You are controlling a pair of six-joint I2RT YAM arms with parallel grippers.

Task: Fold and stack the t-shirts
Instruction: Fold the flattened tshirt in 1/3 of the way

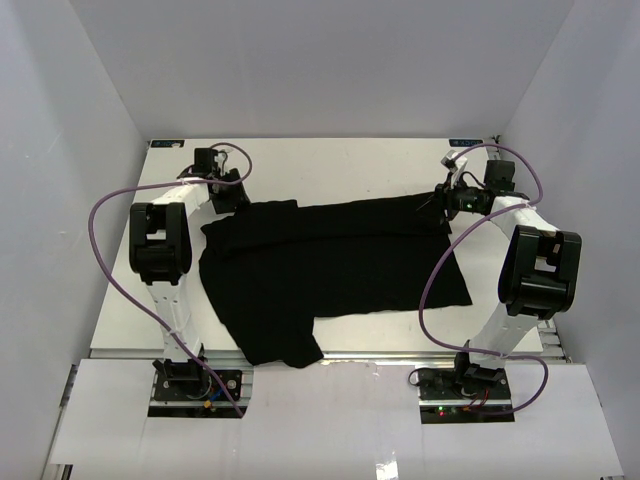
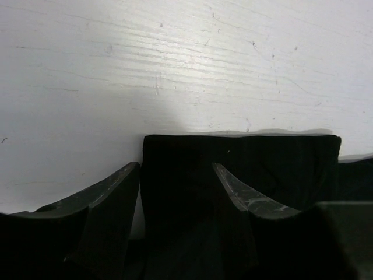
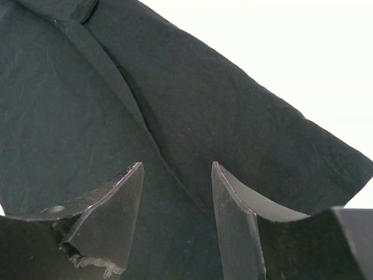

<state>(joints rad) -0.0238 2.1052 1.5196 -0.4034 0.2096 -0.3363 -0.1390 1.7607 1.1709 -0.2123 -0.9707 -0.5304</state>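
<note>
Across the white table (image 1: 330,160), black t-shirt (image 1: 330,270) lies spread between both arms; left gripper (image 2: 175,166) wide apart, holding nothing, over its far-left folded edge; right gripper (image 3: 176,164) likewise parted, empty, above far-right corner

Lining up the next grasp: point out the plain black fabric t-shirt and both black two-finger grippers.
plain black fabric t-shirt (image 1: 330,265), top external view, middle of its body.
left gripper (image 2: 175,166), left wrist view, midway between fingertips.
right gripper (image 3: 177,164), right wrist view, midway between fingertips.
</note>
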